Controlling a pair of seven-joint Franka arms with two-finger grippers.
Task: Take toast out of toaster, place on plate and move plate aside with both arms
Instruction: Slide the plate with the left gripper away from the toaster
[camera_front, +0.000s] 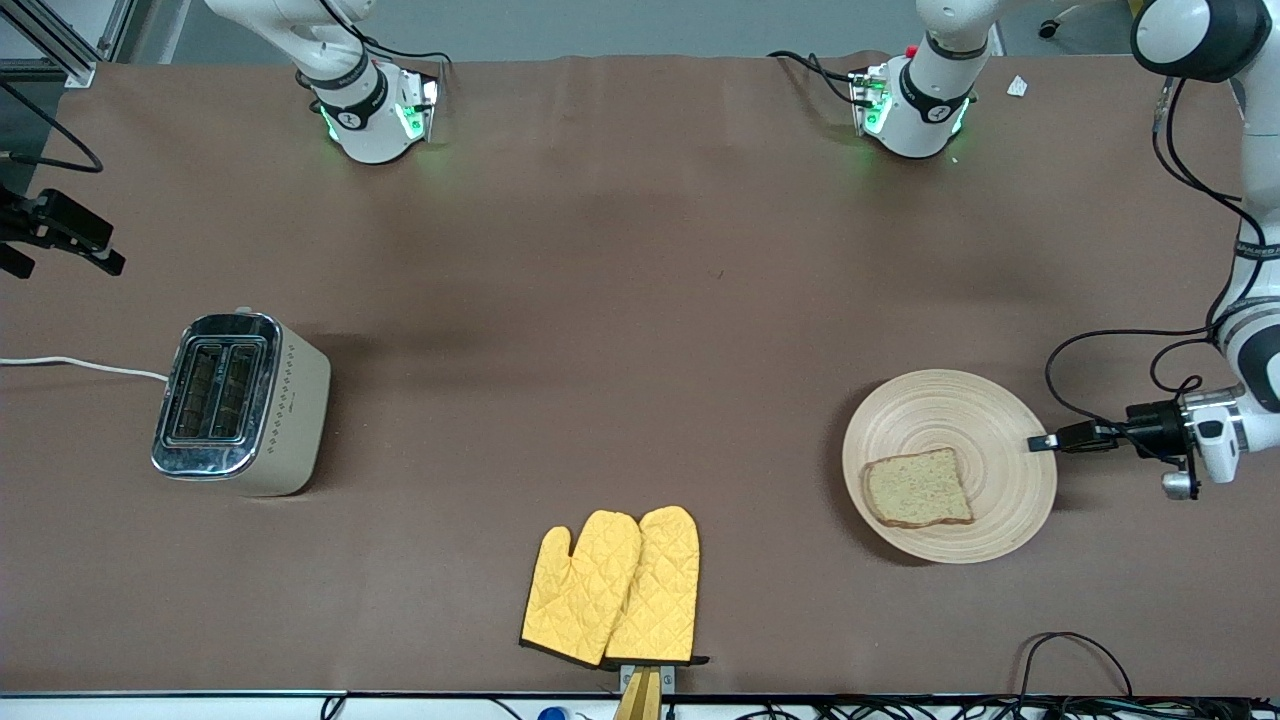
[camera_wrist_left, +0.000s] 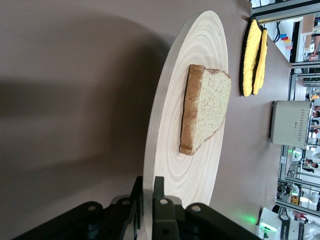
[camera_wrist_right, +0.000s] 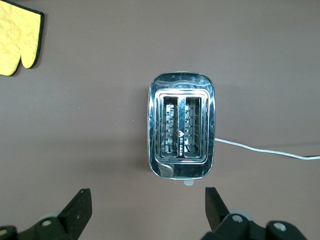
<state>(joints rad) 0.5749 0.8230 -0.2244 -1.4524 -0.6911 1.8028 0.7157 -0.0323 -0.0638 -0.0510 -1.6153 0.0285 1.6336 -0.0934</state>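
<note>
**A:** You are looking at the left gripper (camera_front: 1040, 442) pinching the rim of the plate (camera_front: 1000, 420) at the left arm's end of the table, its fingers (camera_wrist_left: 159, 192) pressed together on the thin wooden edge. The toast (camera_front: 918, 488) is lying flat on the plate, on the part nearer the front camera.

**B:** And the right gripper (camera_wrist_right: 147, 205)?

**A:** It is hanging over the toaster (camera_front: 240, 404) with its fingers spread wide, holding nothing. Both slots are showing empty, so I am judging the toast step done and the plate move as the one in hand.

**B:** How should you be handling that move?

**A:** You are gripping only one edge, so I would be keeping the plate level and lowering it gently. The slice is resting loose, and a tilt or a jerk could be sending it off the rim.

**B:** Anything in the way?

**A:** The yellow oven mitts (camera_front: 612, 587) are lying well apart from the plate, toward the middle of the table and nearer the front camera. The toaster's white cord (camera_front: 80, 365) is trailing off at the right arm's end.
</note>
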